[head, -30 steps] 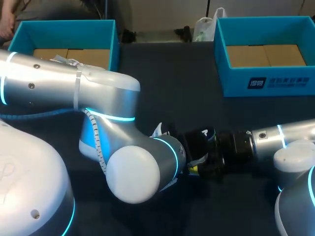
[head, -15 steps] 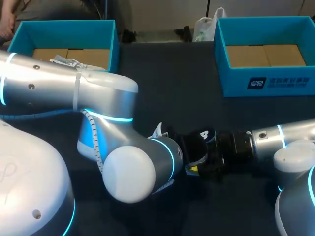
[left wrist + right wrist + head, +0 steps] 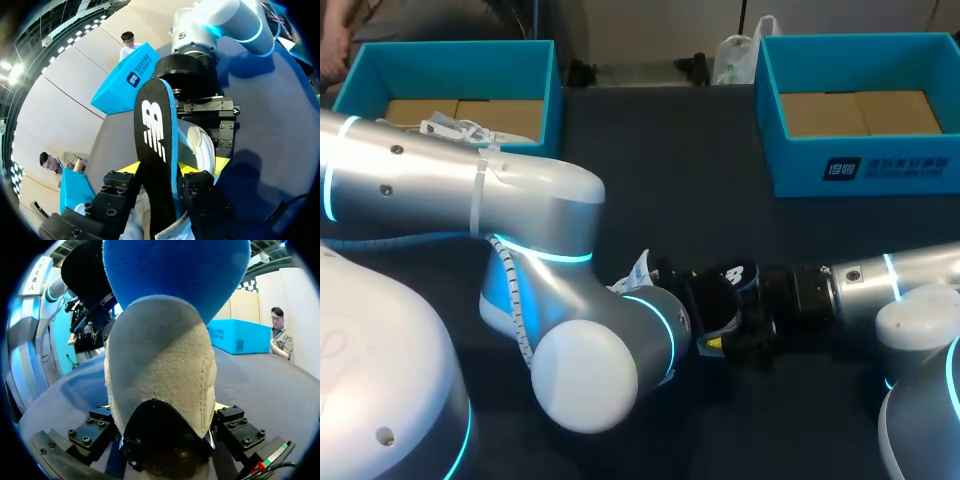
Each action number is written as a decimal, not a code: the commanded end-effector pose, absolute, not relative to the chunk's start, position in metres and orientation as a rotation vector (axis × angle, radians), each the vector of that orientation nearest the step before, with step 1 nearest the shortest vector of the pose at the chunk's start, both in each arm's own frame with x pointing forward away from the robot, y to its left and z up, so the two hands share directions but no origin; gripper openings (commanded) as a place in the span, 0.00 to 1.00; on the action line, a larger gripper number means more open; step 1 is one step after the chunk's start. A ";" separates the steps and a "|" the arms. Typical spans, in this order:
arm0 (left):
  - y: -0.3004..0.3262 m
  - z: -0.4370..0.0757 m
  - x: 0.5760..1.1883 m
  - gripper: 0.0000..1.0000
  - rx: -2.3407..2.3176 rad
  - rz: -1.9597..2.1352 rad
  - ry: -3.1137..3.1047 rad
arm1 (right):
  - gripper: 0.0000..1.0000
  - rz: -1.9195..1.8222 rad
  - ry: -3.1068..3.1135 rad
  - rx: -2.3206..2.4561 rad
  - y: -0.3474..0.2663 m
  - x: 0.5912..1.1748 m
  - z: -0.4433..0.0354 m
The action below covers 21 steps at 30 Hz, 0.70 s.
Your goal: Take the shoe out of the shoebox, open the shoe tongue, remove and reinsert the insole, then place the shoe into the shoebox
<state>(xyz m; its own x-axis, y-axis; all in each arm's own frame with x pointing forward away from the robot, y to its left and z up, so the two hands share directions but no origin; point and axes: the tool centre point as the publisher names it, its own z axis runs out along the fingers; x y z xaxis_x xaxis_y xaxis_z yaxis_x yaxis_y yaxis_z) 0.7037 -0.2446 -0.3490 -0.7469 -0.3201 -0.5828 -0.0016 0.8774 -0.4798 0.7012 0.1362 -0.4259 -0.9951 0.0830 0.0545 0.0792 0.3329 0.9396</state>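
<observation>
Hardly anything has moved: the left arm has shifted a touch at its elbow, and the insole's tip sits almost where it was.

From the head view, that arm fills the left and middle of the frame and hides most of the shoe. Only a white scrap of it shows at the centre, well apart from both boxes. The insole pokes up just right of it. The right gripper comes in from the right edge and meets the shoe there. One blue box is at the upper left, another at the upper right.

From the left wrist, the left gripper has its yellow tips pressed to either side of the insole, which stands up out of the shoe.

From the right wrist, the right gripper is clamped round the heel of the shoe, with the insole's blue underside rising ahead of it.

I'd say the shoe is out and the insole work is midway, though I can't tell whether it is coming out or going in. Boxing the shoe is left.
</observation>
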 end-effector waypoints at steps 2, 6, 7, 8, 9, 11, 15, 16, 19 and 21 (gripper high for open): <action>-0.246 -0.351 0.704 0.40 -0.248 -0.606 2.326 | 0.00 1.800 2.565 0.158 0.139 0.700 -0.428; -0.245 -0.350 0.704 0.28 -0.257 -0.616 2.313 | 0.00 1.800 2.565 0.158 0.139 0.700 -0.428; -0.245 -0.350 0.704 0.25 -0.257 -0.617 2.310 | 0.00 1.800 2.565 0.158 0.139 0.700 -0.428; -0.245 -0.350 0.704 0.17 -0.257 -0.618 2.309 | 0.00 1.800 2.565 0.158 0.139 0.700 -0.428; -0.244 -0.350 0.704 0.02 -0.258 -0.620 2.308 | 0.00 1.800 2.565 0.158 0.139 0.700 -0.428; -0.243 -0.350 0.704 0.00 -0.258 -0.623 2.309 | 0.00 1.800 2.565 0.158 0.139 0.700 -0.428; -0.242 -0.347 0.704 0.00 -0.265 -0.638 2.323 | 0.00 1.800 2.565 0.158 0.139 0.700 -0.428; -0.242 -0.345 0.705 0.00 -0.272 -0.640 2.336 | 0.00 1.800 2.565 0.158 0.139 0.700 -0.428; -0.245 -0.338 0.707 0.00 -0.295 -0.653 2.375 | 0.00 1.800 2.565 0.158 0.139 0.700 -0.428; -0.247 -0.332 0.707 0.00 -0.307 -0.666 2.396 | 0.00 1.800 2.565 0.158 0.139 0.700 -0.428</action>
